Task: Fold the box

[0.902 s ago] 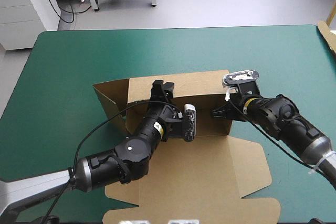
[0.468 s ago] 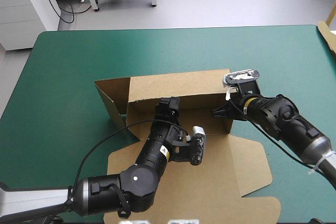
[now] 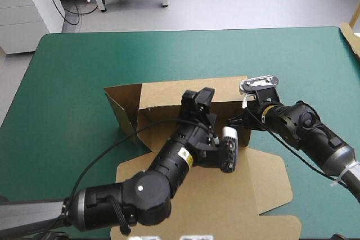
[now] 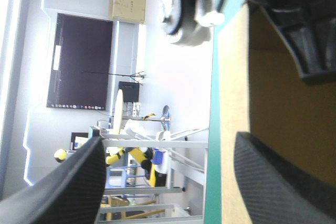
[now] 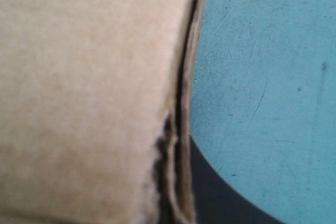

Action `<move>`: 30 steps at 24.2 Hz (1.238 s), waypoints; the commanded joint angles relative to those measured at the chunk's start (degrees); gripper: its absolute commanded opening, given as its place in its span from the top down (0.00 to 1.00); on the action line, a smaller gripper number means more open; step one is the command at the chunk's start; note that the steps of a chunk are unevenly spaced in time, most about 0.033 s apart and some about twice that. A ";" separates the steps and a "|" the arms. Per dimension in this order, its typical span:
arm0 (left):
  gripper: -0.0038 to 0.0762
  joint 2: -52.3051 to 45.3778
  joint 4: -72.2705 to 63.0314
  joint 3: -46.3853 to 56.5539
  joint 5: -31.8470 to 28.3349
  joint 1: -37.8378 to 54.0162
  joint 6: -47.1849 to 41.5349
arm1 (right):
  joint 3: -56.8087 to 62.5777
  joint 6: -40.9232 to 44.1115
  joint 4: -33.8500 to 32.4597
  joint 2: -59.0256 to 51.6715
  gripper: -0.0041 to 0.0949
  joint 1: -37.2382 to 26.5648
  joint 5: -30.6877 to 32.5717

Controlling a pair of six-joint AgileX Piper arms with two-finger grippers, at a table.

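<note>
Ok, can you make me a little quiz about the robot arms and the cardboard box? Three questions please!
1. True or false: the left gripper has its two black fingers shut together.
2. Which part of the brown box is the right gripper pinching?
A. the raised wall at the box's right end
B. the flat lid lying near the robot
C. the flap at the box's far left
3. Fill in the blank: the table's cover is ____ in colour.

Key: 1 false, the fingers stand wide apart; 2 A; 3 teal-green.
</note>
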 commanded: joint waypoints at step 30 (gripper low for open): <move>0.96 -42.73 -60.71 15.05 -13.08 48.29 7.88 | -31.55 -22.05 17.37 27.88 0.98 -19.16 28.36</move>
